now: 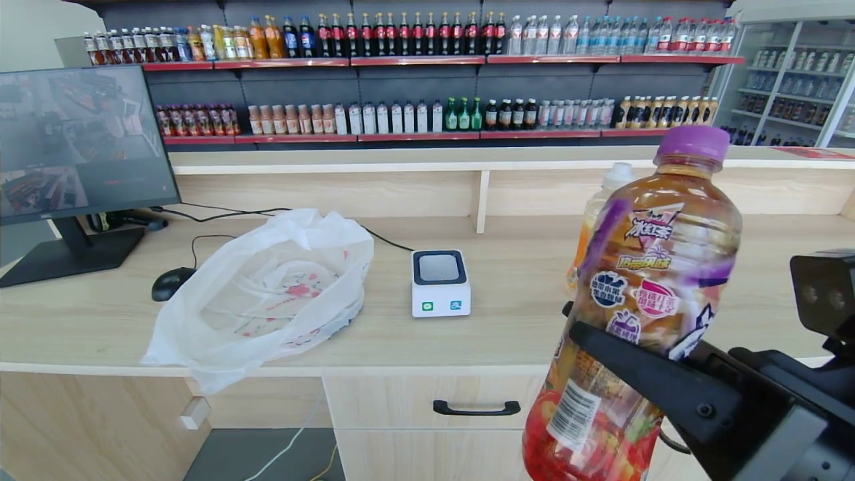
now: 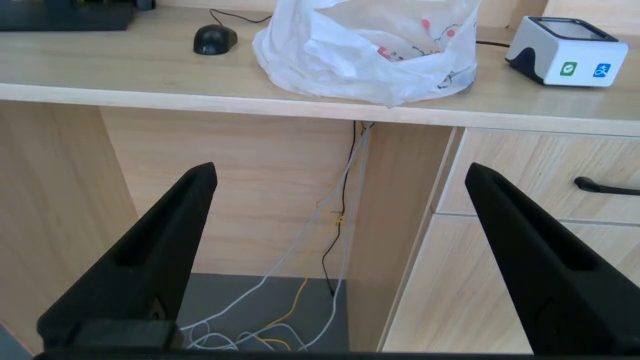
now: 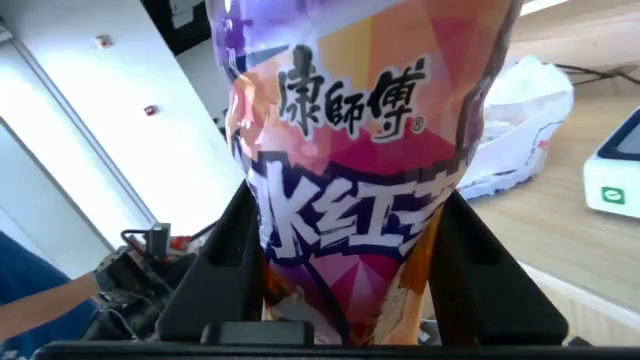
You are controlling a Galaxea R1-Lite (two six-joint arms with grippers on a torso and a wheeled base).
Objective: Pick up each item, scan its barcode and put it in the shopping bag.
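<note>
We see a clear plastic bottle of amber tea (image 1: 658,280) with a purple cap and a bright purple-and-orange label. It fills the lower right of the head view, leaning with its cap toward the right, and its barcode strip sits low on the side facing us. The black right claw (image 1: 604,347) pinches it around the middle, out in front of the pale wooden tabletop (image 1: 507,321). A crinkled white plastic shopping bag (image 1: 267,287) lies open left of centre, with a small white box scanner (image 1: 439,282) at centre. The left claw (image 2: 340,185) hangs spread wide, lower than the tabletop edge.
</note>
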